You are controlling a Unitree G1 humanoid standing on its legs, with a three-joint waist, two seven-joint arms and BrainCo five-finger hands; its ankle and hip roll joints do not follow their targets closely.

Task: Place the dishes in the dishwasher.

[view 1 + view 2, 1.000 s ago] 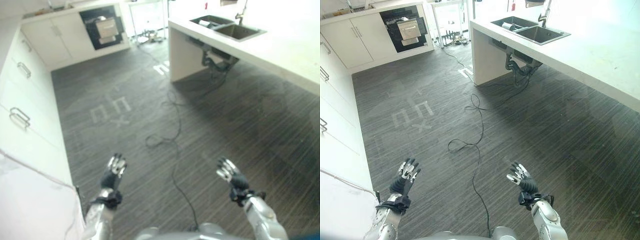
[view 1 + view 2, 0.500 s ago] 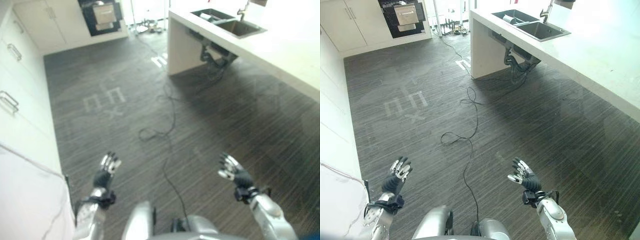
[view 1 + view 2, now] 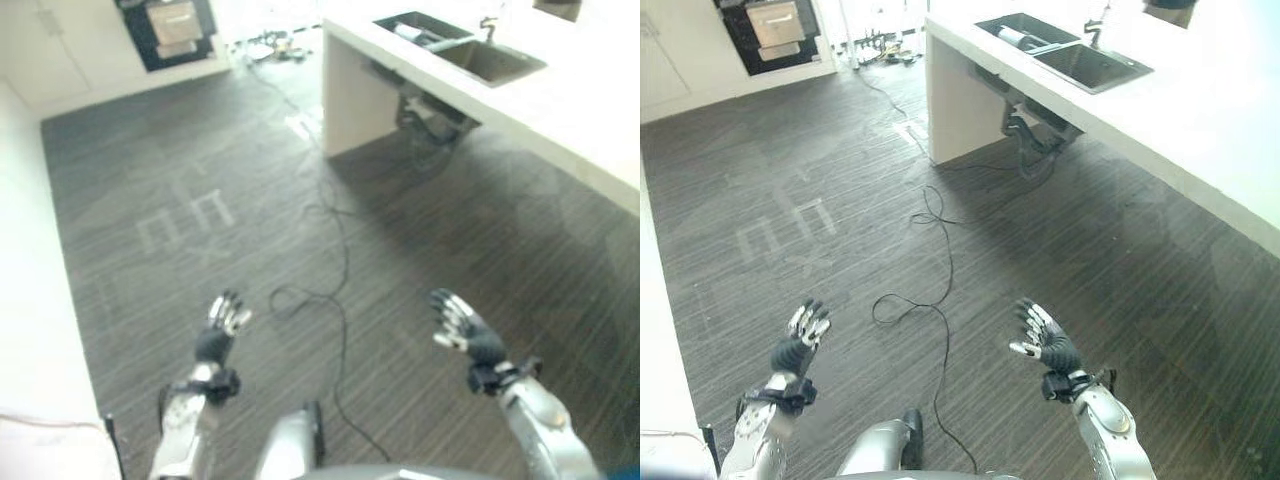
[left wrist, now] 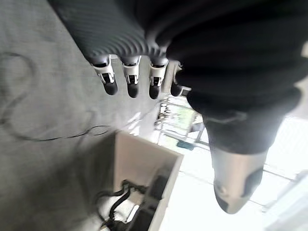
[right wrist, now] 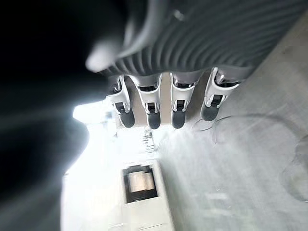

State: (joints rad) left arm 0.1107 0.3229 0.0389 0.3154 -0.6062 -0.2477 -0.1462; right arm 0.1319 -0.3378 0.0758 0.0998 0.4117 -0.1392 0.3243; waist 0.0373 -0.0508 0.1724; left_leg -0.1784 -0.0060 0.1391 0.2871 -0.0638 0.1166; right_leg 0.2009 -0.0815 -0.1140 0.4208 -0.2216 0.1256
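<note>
Dark striped flooring (image 3: 840,170) lies open ahead between the white cabinets (image 3: 25,290) at left and the white counter's edge (image 3: 1200,120) at right. The left hand (image 3: 800,340) and right hand (image 3: 1045,340) hover low over it, fingers spread, holding nothing. A dish (image 3: 1020,37) lies in the sink (image 3: 1090,65) far right; a closed black oven stands far left.

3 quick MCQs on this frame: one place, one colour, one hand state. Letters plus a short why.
1. Where is the sink?
A. in the white counter, far right
B. on the floor
C. in the left cabinets

2. What colour is the floor?
A. white
B. dark grey, striped
C. red

3. What is the state of both hands?
A. both shut on plates
B. left shut on a cup
C. both open, empty

Answers: 1 A, it sits in the counter top. 2 B, dark planks throughout. 3 C, left hand and right hand show straight fingers holding nothing.
</note>
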